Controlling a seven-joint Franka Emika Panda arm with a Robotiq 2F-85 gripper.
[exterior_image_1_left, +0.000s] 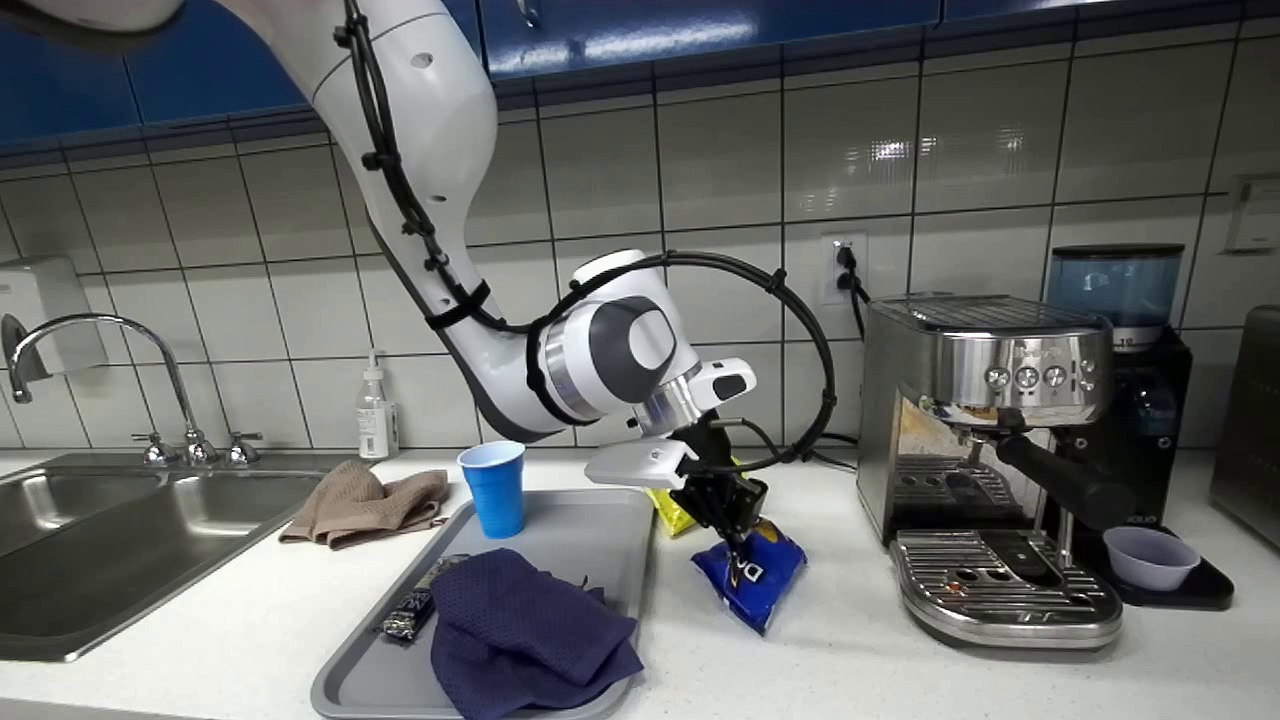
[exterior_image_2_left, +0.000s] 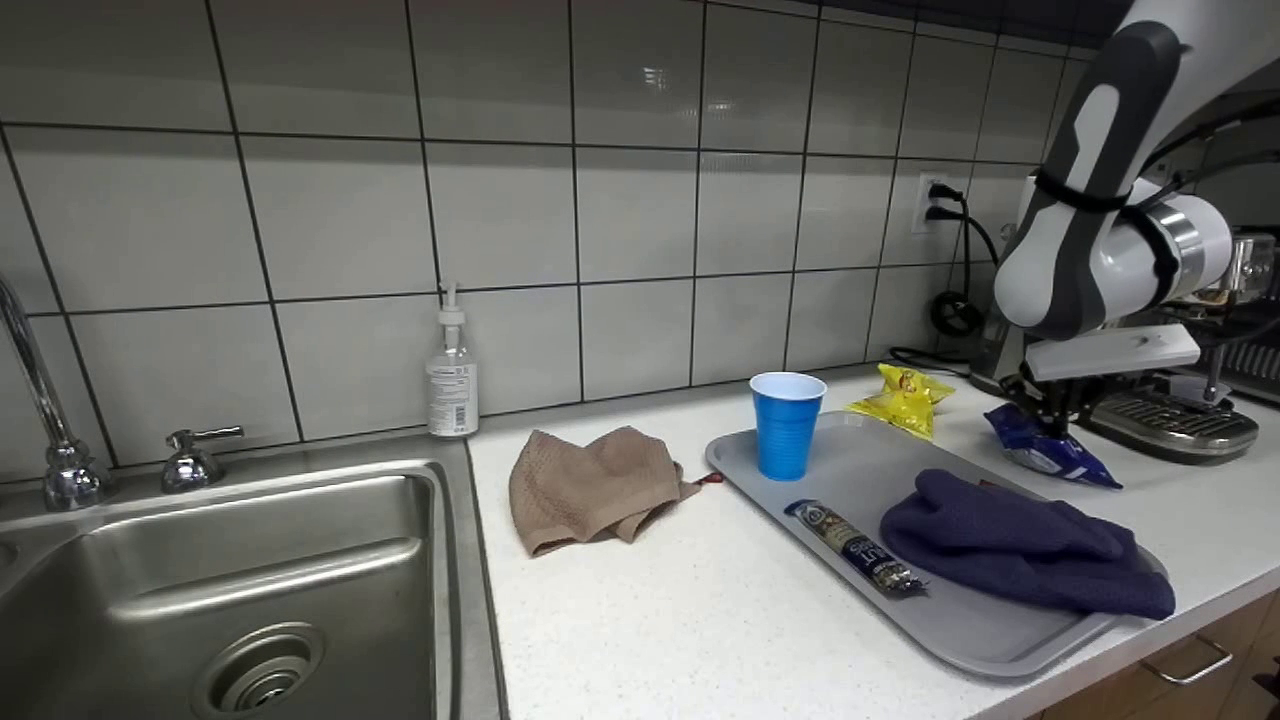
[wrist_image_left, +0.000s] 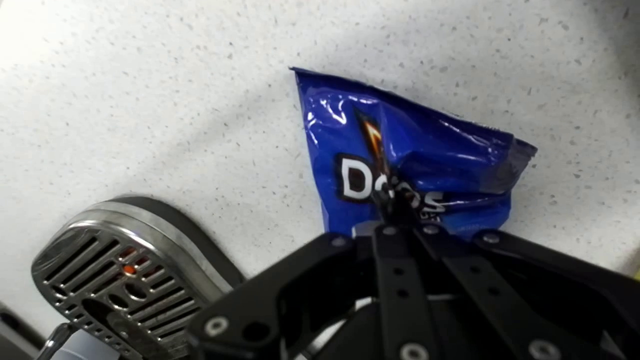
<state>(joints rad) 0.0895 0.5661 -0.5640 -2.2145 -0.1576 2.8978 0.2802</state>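
Note:
A shiny blue chip bag (wrist_image_left: 440, 135) with white lettering fills the middle of the wrist view. My gripper (wrist_image_left: 392, 197) is shut, with its fingertips together on the bag's front, and the foil is creased and pinched there. The fingertips cover part of the lettering. The bag also shows under the gripper in both exterior views (exterior_image_1_left: 778, 560) (exterior_image_2_left: 1035, 448). It is at or very near the white counter; I cannot tell whether it is fully resting on it. A yellow chip bag (exterior_image_2_left: 905, 398) lies on the counter behind, partly hidden by the gripper in an exterior view (exterior_image_1_left: 670, 512).
A grey tray (exterior_image_1_left: 570, 508) holds a blue cup (exterior_image_1_left: 494, 490), a dark blue cloth (exterior_image_1_left: 530, 630) and a wrapped bar (exterior_image_2_left: 855, 545). A brown cloth (exterior_image_2_left: 595, 485) lies near the sink (exterior_image_2_left: 445, 600). An espresso machine (exterior_image_1_left: 1000, 370) stands beside the blue bag, with a small bowl (exterior_image_1_left: 1150, 558).

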